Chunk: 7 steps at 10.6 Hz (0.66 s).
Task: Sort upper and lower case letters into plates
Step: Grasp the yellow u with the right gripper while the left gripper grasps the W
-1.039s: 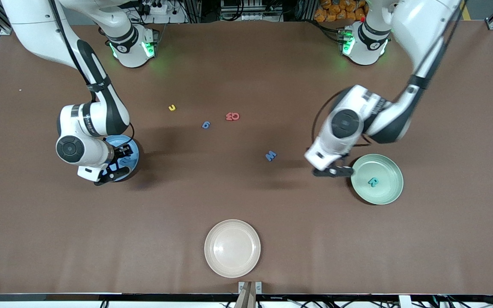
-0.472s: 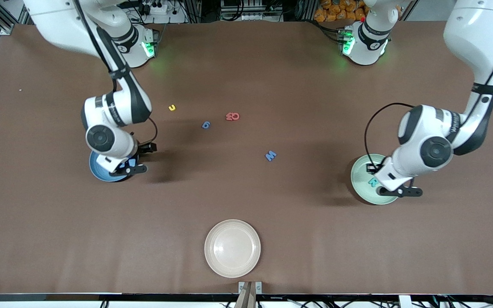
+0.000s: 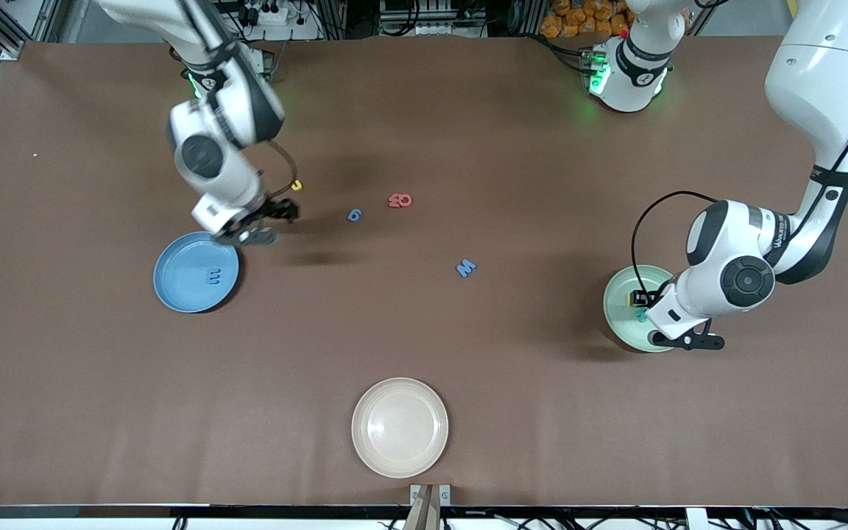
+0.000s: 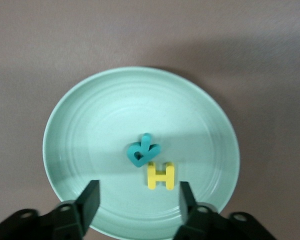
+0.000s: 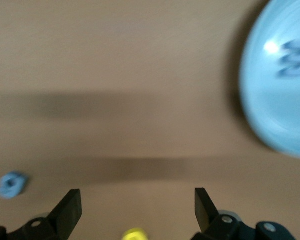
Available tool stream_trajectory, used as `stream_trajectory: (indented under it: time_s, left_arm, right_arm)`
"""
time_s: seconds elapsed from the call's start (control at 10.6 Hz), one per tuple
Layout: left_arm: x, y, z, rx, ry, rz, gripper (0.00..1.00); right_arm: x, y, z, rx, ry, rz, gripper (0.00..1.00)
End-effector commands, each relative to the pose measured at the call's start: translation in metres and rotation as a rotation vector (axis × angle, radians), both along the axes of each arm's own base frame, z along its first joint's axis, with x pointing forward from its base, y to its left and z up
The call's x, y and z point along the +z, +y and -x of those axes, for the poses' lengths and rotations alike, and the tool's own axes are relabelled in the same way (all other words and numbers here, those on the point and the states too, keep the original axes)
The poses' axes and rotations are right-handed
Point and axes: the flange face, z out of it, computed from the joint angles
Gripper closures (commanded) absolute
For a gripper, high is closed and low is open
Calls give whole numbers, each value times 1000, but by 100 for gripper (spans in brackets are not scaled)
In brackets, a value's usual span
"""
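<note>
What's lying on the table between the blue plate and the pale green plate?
The blue M, with the blue 6, a red piece and a yellow piece farther back, seen in the front view. The stretch from the blue plate to the pale green plate is otherwise bare.

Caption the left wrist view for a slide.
Open left gripper over the pale green plate, which holds the teal R and yellow H side by side.
</note>
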Motion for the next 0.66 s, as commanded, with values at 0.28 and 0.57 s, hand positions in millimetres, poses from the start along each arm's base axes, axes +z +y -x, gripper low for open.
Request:
stream_trajectory:
  time_s: [0.28, 0.57]
  left_arm:
    - [34, -144, 10, 350, -51, -3, 0]
    - [24, -261, 44, 601, -71, -24, 0]
  right_arm:
    - [-37, 12, 72, -5, -52, -18, 0]
    - [-48, 4, 84, 77, -17, 12, 0]
